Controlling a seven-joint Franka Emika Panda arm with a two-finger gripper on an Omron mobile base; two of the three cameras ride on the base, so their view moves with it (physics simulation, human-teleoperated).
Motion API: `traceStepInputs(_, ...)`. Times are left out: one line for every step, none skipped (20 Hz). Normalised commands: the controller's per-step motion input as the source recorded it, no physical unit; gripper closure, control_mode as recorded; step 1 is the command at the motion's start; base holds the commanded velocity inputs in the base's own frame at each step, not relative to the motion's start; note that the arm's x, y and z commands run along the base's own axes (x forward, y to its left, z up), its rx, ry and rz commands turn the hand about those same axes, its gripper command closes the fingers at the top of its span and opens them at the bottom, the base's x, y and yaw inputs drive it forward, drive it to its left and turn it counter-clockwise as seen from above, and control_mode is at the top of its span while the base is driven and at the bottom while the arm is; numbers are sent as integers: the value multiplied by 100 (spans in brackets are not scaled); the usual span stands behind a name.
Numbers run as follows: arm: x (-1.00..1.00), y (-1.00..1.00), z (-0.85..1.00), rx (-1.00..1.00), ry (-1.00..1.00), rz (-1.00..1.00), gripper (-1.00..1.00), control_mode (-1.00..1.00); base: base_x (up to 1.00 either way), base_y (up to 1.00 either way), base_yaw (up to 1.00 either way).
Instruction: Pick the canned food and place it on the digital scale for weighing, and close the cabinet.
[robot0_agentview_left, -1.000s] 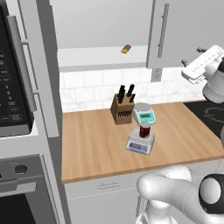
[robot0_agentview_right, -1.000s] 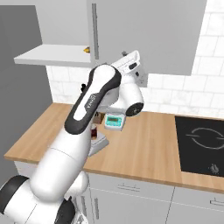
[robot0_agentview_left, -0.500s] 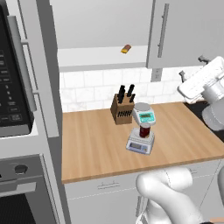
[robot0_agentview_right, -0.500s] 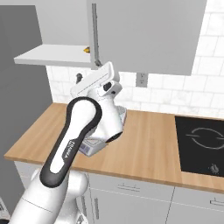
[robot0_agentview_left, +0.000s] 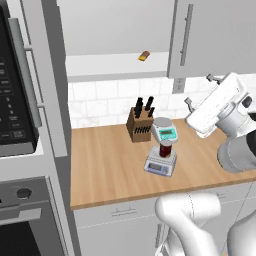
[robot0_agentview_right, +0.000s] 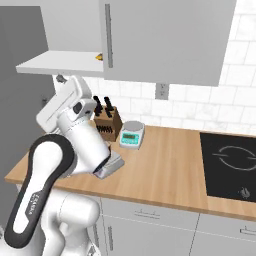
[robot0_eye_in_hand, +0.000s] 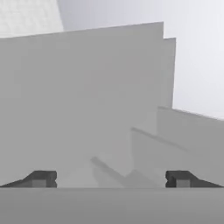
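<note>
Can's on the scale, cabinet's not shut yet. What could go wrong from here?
1. The open gripper faces flat grey cabinet panels; it may slide off the door.
2. The can stands on the silver scale close below the arm; a low swing could topple it.

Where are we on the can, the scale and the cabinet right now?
Done: the canned food stands on the digital scale. In hand: nothing; the gripper is open and empty, raised and facing grey cabinet panels. Left: the cabinet is open, its shelf exposed with a small brown item on it, so it needs closing.
</note>
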Motion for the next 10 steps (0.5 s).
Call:
traceStepInputs(-100, 100, 1, -34, -19, 25, -100, -100, 0, 0, 0)
traceStepInputs(-100, 100, 0, -35, -16, 22, -100, -100, 0, 0, 0)
traceStepInputs(-89, 100, 0, -29, -12, 20, -100, -100, 0, 0, 0)
traceStepInputs(-70, 100, 2, -20, -8, 15, -100, -100, 0, 0, 0)
traceStepInputs(-71, 100, 5, -15, -4, 13, -100, -100, 0, 0, 0)
traceStepInputs(-84, 100, 6, -11, -1, 12, -100, -100, 0, 0, 0)
traceStepInputs(-89, 100, 0, -8, -2, 11, -100, -100, 0, 0, 0)
traceStepInputs(-86, 100, 0, -4, -9, 11, -100, -100, 0, 0, 0)
traceStepInputs(-74, 100, -4, -1, -15, 9, -100, -100, 0, 0, 0)
traceStepInputs(-67, 100, 0, 0, -18, 6, -100, -100, 0, 0, 0)
